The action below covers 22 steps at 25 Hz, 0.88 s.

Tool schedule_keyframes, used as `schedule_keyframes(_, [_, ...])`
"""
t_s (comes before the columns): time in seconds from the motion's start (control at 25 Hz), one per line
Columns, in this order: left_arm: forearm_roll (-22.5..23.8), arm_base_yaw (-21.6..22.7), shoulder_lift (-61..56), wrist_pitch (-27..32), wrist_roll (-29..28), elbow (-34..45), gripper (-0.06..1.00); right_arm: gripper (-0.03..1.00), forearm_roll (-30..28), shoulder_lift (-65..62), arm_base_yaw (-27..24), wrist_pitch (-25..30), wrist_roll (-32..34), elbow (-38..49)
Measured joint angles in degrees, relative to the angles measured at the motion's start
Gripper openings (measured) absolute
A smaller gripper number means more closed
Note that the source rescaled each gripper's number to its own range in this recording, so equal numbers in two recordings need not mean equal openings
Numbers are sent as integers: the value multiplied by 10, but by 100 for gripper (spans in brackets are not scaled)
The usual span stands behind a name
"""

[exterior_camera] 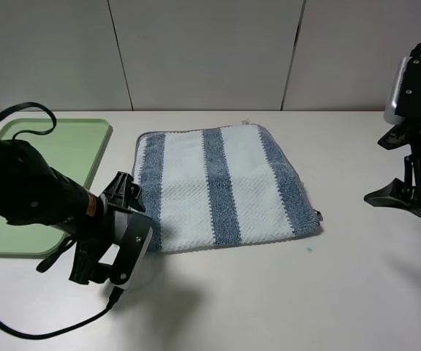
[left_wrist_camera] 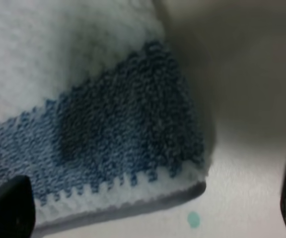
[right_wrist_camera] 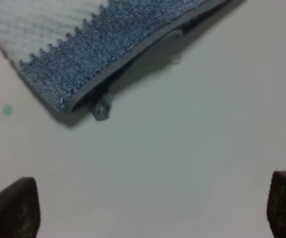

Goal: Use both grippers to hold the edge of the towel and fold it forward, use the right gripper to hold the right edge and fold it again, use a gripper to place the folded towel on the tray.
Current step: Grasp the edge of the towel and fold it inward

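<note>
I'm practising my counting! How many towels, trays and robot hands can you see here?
Striped blue-grey and white waffle towel: 1
Pale green rectangular plastic tray: 1
Black robot hands, both open (left hand, right hand): 2
Total: 4

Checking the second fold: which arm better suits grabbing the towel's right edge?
Right. The right gripper is open near the right edge of the towel; the left gripper sits at its left corner.
</note>
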Motion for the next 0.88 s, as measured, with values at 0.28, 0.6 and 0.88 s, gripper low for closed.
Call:
schedule_keyframes(0.28, [1,0,18,-36,3,-8,97,100,-1,10,0,-5,0,0])
schedule_keyframes(0.6, [1,0,38,-69,26,-13,95,100,-1,15,0,-9,0,0])
schedule_keyframes(0.88, [1,0,42,-85,26,-13,92,100,-1,16,0,-13,0,0])
